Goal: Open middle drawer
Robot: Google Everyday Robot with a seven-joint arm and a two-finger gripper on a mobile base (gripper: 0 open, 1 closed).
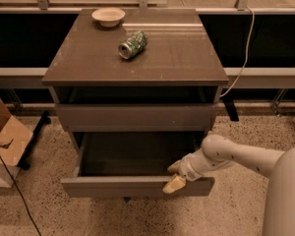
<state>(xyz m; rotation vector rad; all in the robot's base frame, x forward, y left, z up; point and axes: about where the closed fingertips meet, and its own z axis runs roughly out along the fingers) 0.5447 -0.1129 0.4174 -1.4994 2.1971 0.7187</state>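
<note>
The drawer (137, 186) stands pulled out of the grey-brown cabinet (137, 58), showing its dark inside and grey inner walls. Its plain front panel runs across the lower middle of the camera view. My gripper (174, 177) is at the right part of that panel's top edge. One pale finger lies over the outside of the panel and the other reaches inside, so the fingers loosely straddle the panel. My white arm (236, 156) comes in from the lower right. A closed drawer front (135, 117) sits above the open drawer.
A crushed green can (132, 44) lies on its side and a pale bowl (108, 16) stands on the cabinet top. A cardboard box (5, 141) is on the speckled floor at the left. A white cable (243, 53) hangs at the right.
</note>
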